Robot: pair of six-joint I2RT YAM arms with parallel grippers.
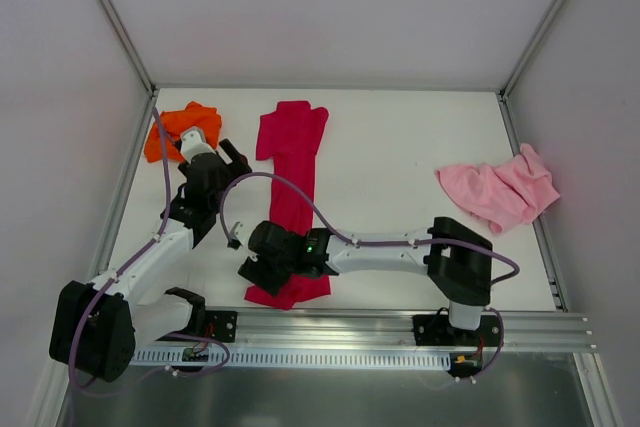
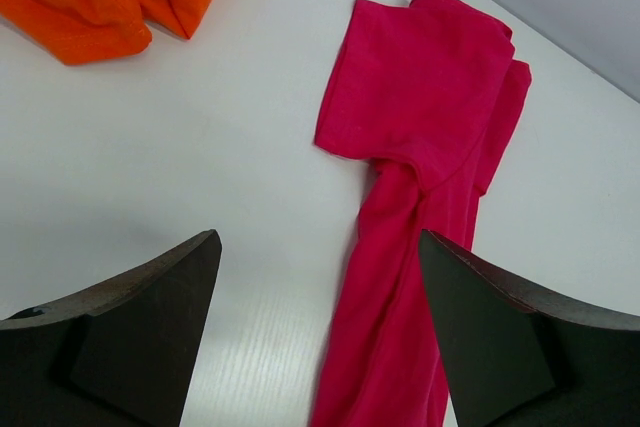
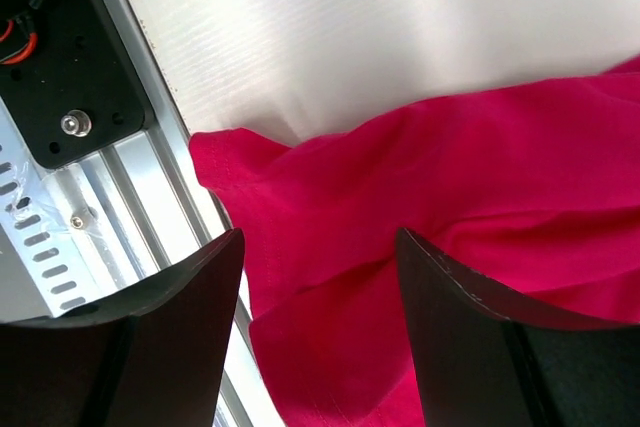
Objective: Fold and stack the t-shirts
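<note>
While the red t-shirt (image 1: 292,162) lies stretched on the worktop (image 1: 400,147), the left pincer (image 2: 320,247) and right pincer (image 3: 320,242) hang open and empty near its ends, so folding likely calls next for gripping both ends.

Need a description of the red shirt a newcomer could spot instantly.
On the white table, look left of centre: the red shirt lies as a long narrow strip from near the back edge to the front rail. The orange shirt in the far-left corner and the pink shirt at the right edge are crumpled heaps; only the red one is stretched out lengthwise.
</note>
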